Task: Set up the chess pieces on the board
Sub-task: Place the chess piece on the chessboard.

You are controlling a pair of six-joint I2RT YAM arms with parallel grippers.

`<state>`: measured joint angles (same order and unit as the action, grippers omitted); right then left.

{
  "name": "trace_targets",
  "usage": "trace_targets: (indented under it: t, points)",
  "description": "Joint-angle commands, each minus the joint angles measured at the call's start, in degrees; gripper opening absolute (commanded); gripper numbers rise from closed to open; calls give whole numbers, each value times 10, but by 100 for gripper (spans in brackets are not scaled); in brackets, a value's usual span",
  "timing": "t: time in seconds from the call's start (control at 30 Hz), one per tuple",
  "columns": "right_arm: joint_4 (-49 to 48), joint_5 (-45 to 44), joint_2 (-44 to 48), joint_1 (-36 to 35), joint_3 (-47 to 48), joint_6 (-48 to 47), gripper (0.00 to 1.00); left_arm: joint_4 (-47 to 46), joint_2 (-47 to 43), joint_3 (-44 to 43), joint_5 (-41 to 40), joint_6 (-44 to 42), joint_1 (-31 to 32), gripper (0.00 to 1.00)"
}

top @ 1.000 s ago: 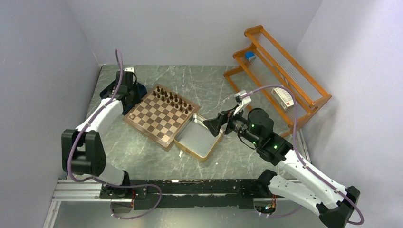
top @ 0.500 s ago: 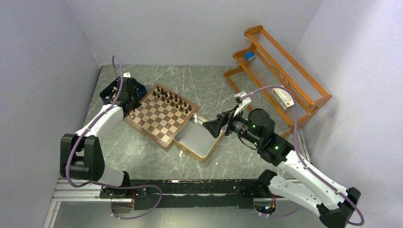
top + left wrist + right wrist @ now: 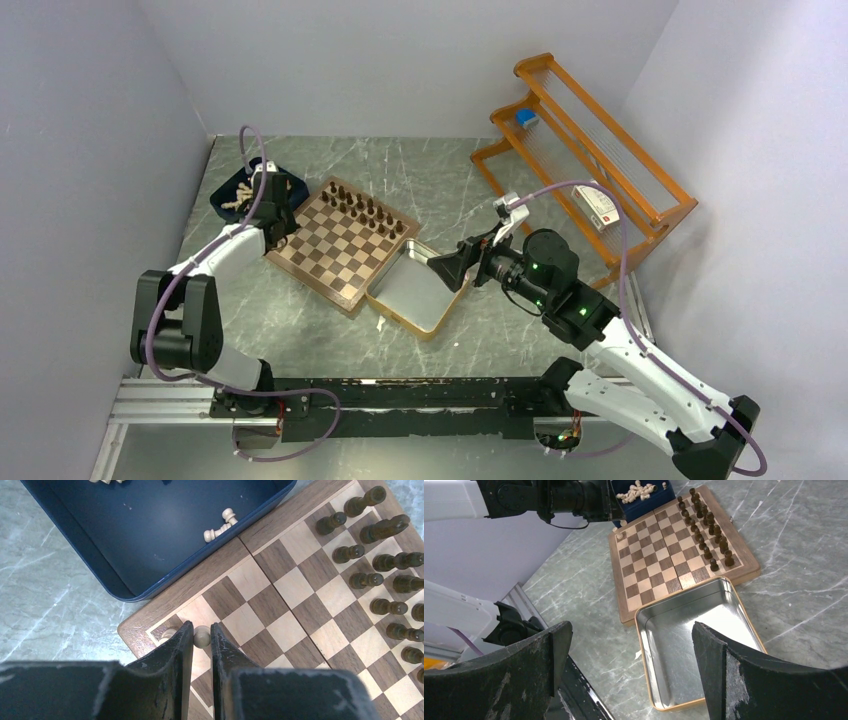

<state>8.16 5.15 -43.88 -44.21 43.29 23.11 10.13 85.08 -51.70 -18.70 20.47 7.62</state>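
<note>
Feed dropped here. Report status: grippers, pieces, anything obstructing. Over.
Left gripper shut on a pale chess piece at a corner of the chessboard. Right gripper open, near the silver tin. Another pale piece sits on the corner square beside it.

The board (image 3: 292, 587) was of wood, with light and dark squares, a visible grain and a soft satin shine; its rim was darker. The dark chess pieces (image 3: 382, 530) were turned wood, polished and a little glossy. The pale pawn (image 3: 201, 636) looked smooth and less shiny. The navy tray (image 3: 125, 545) seemed to be smooth plastic with a few small specks. The tin (image 3: 684, 640) was bright brushed metal with a golden rim. The table (image 3: 804, 580) had a grey-green marble look, smooth, with white veins. On the left gripper (image 3: 201, 629) and the right gripper (image 3: 631, 630) the fingers were black, matt and scuffed grey at the edges. The rack (image 3: 537, 66) was orange and glossy.
</note>
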Motion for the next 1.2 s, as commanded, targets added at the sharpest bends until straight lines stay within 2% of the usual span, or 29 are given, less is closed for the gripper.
trace_targets:
  t: [0.0, 0.33, 1.17]
  points:
    - [6, -1, 13, 3, 18, -2, 94, -45, 6, 13, -4, 10, 6, 22]
    - [9, 1, 20, 3, 16, 7, 94, -75, 15, 20, -16, 10, 6, 22]
    - [27, -15, 33, 3, 31, -2, 95, -79, 56, 20, -35, 3, 6, 24]
